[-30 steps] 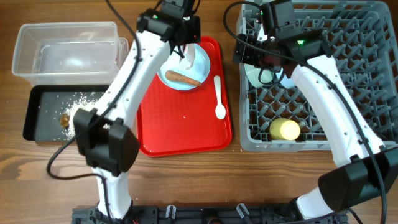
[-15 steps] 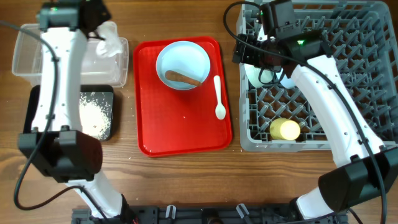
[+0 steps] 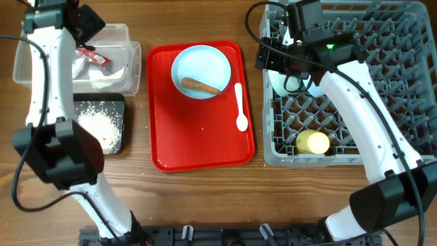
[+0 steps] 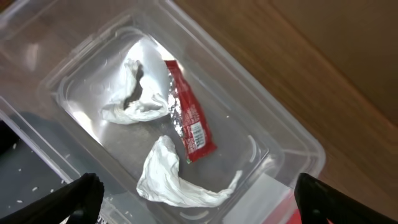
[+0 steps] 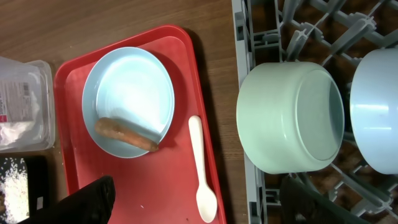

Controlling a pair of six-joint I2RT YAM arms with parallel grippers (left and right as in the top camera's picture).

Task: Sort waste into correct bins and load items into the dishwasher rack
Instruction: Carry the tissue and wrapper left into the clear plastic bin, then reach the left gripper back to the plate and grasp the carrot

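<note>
Left gripper (image 4: 198, 190) above tub (image 4: 280, 134) rim — jaws wide, empty; wrapper (image 4: 186, 115), tissue (image 4: 166, 182) inside. Right gripper (image 5: 205, 199) beside rack (image 5: 240, 50) edge — jaws wide, empty.

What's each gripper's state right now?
Left gripper: open, empty, over the clear tub.
Right gripper: open, empty.

Nothing here is legible to me, from either wrist or from overhead. The red-and-white wrapper (image 4: 186, 115) lying in the clear tub (image 4: 273, 134) carries a small white patch (image 4: 198, 134) with dark marks, either a barcode or fine print, too small to make out. From my right wrist, a pale sticker (image 5: 17, 93) on the tub's end shows rows of tiny print that I cannot read either.
</note>
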